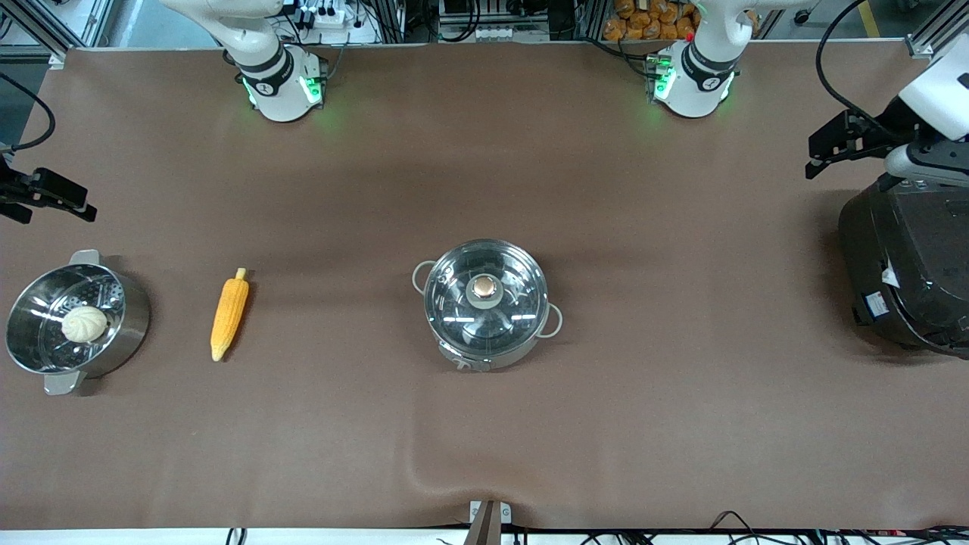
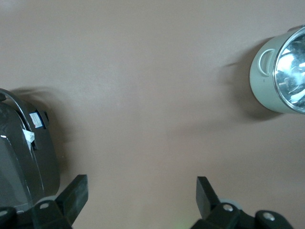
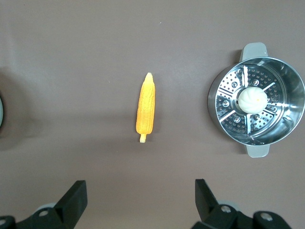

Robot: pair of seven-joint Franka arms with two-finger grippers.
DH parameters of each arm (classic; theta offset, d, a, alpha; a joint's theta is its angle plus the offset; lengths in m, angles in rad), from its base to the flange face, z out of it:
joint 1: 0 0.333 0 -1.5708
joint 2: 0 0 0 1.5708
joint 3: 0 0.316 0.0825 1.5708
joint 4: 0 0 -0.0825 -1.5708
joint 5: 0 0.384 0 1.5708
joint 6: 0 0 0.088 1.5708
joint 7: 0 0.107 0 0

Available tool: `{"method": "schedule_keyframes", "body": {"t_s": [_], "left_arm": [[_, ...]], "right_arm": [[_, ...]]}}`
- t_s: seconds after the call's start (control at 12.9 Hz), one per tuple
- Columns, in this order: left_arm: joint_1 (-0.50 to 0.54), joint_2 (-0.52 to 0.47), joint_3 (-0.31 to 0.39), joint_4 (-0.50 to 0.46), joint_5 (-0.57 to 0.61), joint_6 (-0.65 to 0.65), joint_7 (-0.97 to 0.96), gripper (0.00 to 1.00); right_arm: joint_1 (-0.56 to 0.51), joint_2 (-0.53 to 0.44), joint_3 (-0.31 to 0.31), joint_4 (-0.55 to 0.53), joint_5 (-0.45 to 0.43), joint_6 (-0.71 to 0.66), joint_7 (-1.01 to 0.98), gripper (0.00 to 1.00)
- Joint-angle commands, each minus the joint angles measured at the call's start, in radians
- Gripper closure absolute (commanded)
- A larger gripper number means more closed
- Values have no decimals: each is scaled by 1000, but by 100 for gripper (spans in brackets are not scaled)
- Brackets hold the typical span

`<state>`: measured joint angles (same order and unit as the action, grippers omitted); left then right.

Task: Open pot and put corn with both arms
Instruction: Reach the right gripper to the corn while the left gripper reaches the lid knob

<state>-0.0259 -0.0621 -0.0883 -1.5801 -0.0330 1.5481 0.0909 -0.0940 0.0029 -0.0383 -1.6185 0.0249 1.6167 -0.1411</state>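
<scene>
The pot [image 1: 485,303] sits about mid-table [image 1: 484,151] with its glass lid [image 1: 485,297] on, copper knob [image 1: 484,287] at the centre; it is the landmark here. The corn [image 1: 229,308] lies flat on the table, well apart from the pot toward the right arm's end, pale stub pointing toward the robots' bases. Past the corn on that same side stands a steamer pot [image 1: 76,322] with a white bun [image 1: 84,324] in it. Toward the left arm's end, well apart from the pot, is a big black cooker [image 1: 905,272].

Nothing is grasped yet, so the step in hand looks like the lid lift. The left pincer [image 1: 840,144] hangs over the table near the cooker, fingers [image 2: 76,193] spread wide & empty; in the left wrist view the pot's edge and the cooker show. The right pincer [image 1: 45,193] is up over the table near the steamer pot, also wide & empty, with the corn beyond its fingers [image 3: 204,194] in its wrist view.

To do it well, probably: the left arm comes centred above the knob, goes straight down, closes on the knob only, not the glass rim, then lifts vertical so the pot is not dragged. The lid needs a spot away from the corn's route. The right arm can grip the corn across its thick middle, fingers square to the cob's long axis, as it may roll.
</scene>
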Motion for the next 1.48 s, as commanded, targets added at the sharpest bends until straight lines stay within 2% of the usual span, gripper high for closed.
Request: {"method": "schedule_keyframes", "body": {"t_s": [0.0, 0.31, 0.54, 0.78, 0.86, 1.01, 1.24, 1.4], "left_arm": [[9, 25, -13, 20, 25, -11, -5, 0], [3, 45, -13, 71, 27, -11, -8, 0], [-47, 141, -21, 136, 10, -13, -84, 0], [-188, 316, -19, 236, 11, 13, -293, 0], [-248, 368, -19, 261, 12, 68, -394, 0], [-378, 456, -13, 265, 18, 212, -639, 0], [-527, 577, -5, 265, 25, 373, -735, 0], [-651, 657, 25, 269, 91, 466, -846, 0]], "right_arm": [[-24, -17, 18, 0, 10, -26, 12, 0], [-16, -8, 18, -18, 10, -8, 15, 0], [5, 12, 20, -125, 7, 131, 17, 0], [-1, 92, 20, -191, 6, 270, 23, 0], [-3, 110, 20, -210, 6, 308, 25, 0], [-3, 124, 20, -308, 7, 455, 26, 0], [-15, 156, 20, -440, 7, 653, 26, 0], [-10, 183, 21, -501, 21, 756, 34, 0]]}}
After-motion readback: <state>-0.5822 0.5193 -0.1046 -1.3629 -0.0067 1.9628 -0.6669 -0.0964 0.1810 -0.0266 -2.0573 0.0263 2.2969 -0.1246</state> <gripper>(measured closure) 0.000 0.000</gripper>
